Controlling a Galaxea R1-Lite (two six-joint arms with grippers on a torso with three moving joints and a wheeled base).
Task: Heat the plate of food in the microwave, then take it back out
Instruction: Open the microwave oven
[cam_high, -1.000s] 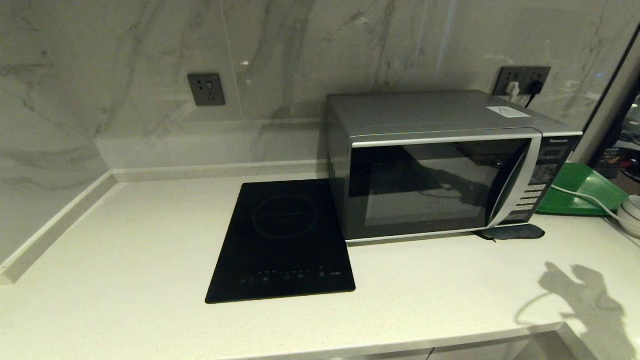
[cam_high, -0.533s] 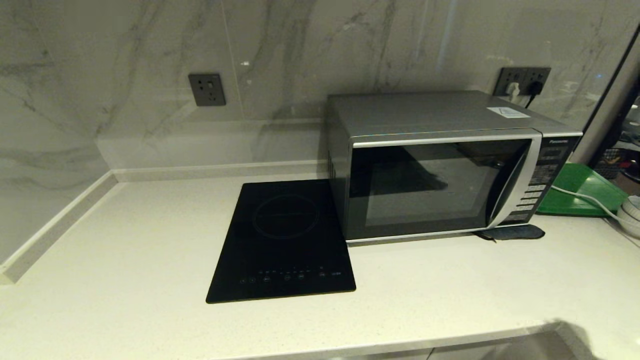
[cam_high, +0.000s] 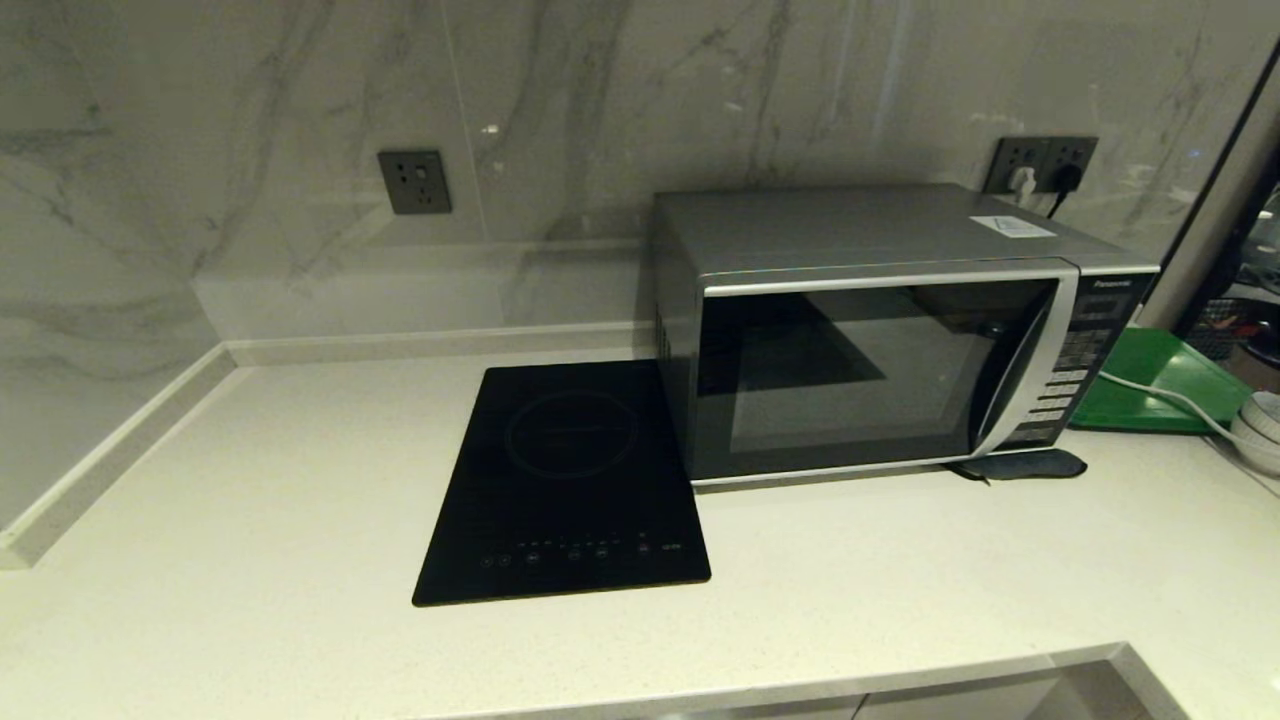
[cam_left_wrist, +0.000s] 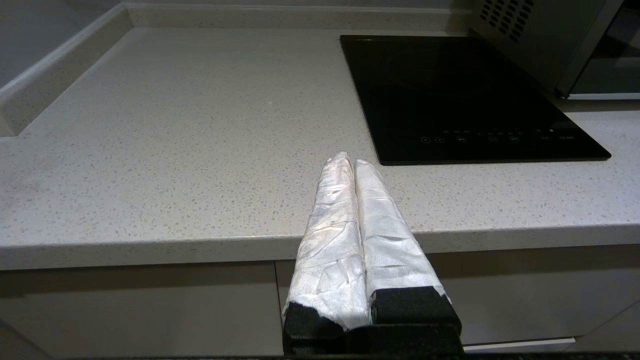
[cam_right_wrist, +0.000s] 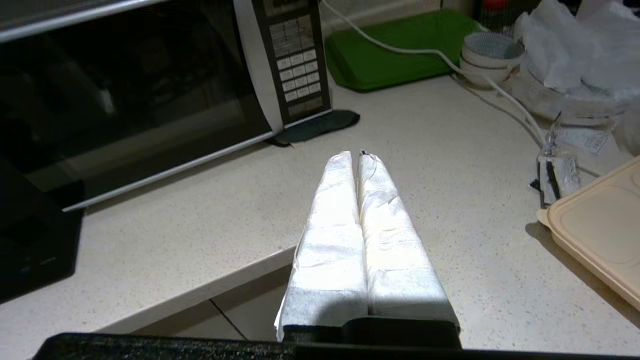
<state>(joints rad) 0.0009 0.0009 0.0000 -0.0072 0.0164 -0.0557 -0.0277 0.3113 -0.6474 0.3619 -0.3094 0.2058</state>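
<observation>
Gone from the near right corner of the table (cam_high: 300, 480) is the arm's shadow that lay there a second ago; neither arm shows in the head view now. Nothing else on the table has shifted.

The microwave (cam_high: 880, 330) stands at the back right of the table against the marble wall, a silver-grey box with its door closed. Its dark glass door reflects the room, a curved silver handle strip runs down the door's right edge, and a button panel with the brand name on top sits at the far right. A small white label lies on its roof. A flat black induction cooktop (cam_high: 565, 480) lies just beside it on the left, a green tray (cam_high: 1150, 385) on the right, with a white cable (cam_high: 1160, 395) running across the tray toward stacked white bowls (cam_high: 1260, 425). A dark pad (cam_high: 1025, 465) pokes out under the microwave's front right corner.

The plate of food is not visible in any view.

The left gripper (cam_left_wrist: 350, 162) hovers off the table's front edge, its white-wrapped fingers pressed together, empty. The right gripper (cam_right_wrist: 359, 159) hangs over the table's right part before the microwave's panel, fingers likewise pressed together, holding nothing.
</observation>
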